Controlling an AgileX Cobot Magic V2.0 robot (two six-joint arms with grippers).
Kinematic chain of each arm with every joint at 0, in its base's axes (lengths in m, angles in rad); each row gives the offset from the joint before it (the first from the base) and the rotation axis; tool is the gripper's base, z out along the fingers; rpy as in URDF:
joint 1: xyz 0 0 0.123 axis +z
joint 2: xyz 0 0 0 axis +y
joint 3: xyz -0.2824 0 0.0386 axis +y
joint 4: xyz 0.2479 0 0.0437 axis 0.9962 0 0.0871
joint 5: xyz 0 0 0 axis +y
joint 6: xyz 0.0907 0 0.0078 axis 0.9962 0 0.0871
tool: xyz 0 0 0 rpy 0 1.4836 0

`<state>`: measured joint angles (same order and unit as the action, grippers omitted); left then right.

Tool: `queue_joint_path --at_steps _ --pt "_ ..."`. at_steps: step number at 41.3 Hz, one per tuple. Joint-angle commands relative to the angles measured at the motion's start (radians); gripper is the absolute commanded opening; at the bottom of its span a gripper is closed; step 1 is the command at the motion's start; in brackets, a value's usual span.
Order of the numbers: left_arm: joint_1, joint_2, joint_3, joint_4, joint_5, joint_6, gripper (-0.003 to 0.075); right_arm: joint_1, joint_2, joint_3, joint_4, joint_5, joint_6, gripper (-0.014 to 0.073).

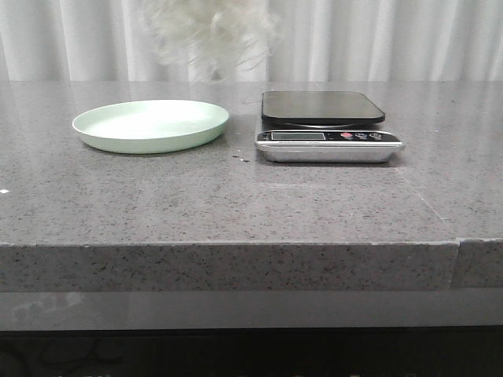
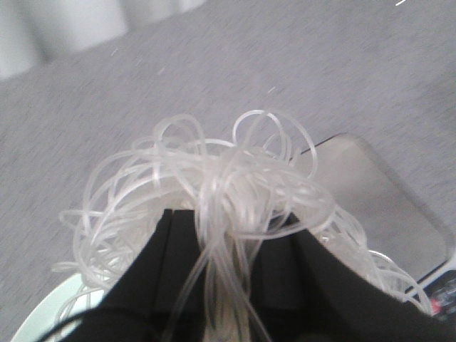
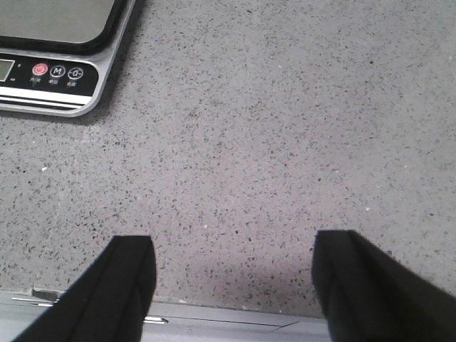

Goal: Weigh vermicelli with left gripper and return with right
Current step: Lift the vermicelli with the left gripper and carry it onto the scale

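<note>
Front view: vermicelli (image 1: pixel 211 33) hangs in the air, blurred, above the gap between the pale green plate (image 1: pixel 151 125) and the kitchen scale (image 1: pixel 326 126). Plate is bare; scale platform is bare too. A few crumbs lie on the tabletop (image 1: pixel 236 196) just beside the plate.

Left wrist view: left gripper (image 2: pixel 226 274), fingers (image 2: pixel 165 249) clenched on the core of the tangle, loops spilling out on all sides. The scale platform shows beyond the bundle, plate rim below it.

Right wrist view: right gripper (image 3: pixel 231 274) is released, fingers spread wide with nothing between them, low over bare tabletop, scale corner well apart.

Handling, as I judge it: very light, springy and loose, strands thin and probably brittle, so bits may shed. No firm edge to grab. Best hold is deep through the dense middle of the mound, pinching many strands at once; outer loops would likely slip free or snap.
</note>
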<state>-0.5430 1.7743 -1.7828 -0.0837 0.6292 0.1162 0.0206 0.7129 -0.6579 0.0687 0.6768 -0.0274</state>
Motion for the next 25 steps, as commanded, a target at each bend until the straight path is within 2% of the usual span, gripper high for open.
queue_joint_path --at_steps 1,9,21,25 --pt "-0.048 -0.018 -0.089 -0.01 -0.106 0.001 0.0149 -0.005 0.005 -0.025 -0.002 -0.048 -0.007 0.0566" --pt "-0.119 0.085 -0.196 -0.01 -0.128 0.001 0.0149 -0.005 0.005 -0.025 -0.002 -0.047 -0.007 0.0566" --pt "-0.14 0.23 -0.292 -0.01 -0.185 0.001 0.015 -0.005 0.005 -0.025 -0.002 -0.044 -0.007 0.0566" --pt "-0.14 0.253 -0.292 -0.01 -0.188 0.001 0.0189 -0.005 0.005 -0.025 -0.002 -0.044 -0.007 0.0566"
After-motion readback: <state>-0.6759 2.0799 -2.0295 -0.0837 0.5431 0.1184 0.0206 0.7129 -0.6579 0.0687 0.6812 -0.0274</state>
